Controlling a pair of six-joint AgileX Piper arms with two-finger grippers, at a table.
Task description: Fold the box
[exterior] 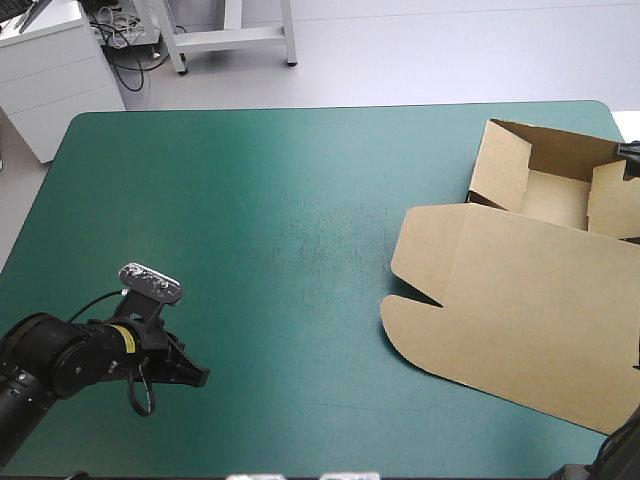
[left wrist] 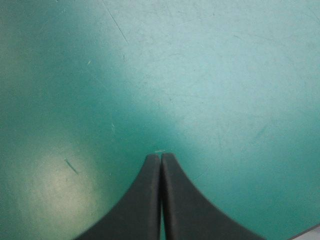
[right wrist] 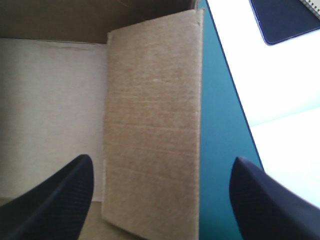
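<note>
The brown box (exterior: 520, 300) lies at the table's right side as an open tray (exterior: 548, 195) with raised walls and its lid spread flat toward the front. My right gripper (right wrist: 162, 165) is open and hangs over the tray's right wall flap (right wrist: 152, 120), one finger on each side of it. In the high view only a dark tip (exterior: 630, 150) of it shows at the right edge. My left gripper (exterior: 197, 376) rests low at the front left, far from the box. In the left wrist view its fingers (left wrist: 160, 156) are shut on nothing, over bare cover.
The teal-green cover (exterior: 270, 230) stretches bare between the left arm and the box. The table's right edge (right wrist: 227, 85) runs just beside the tray wall. Beyond that edge lies a dark blue flat object (right wrist: 285, 17) on a pale surface.
</note>
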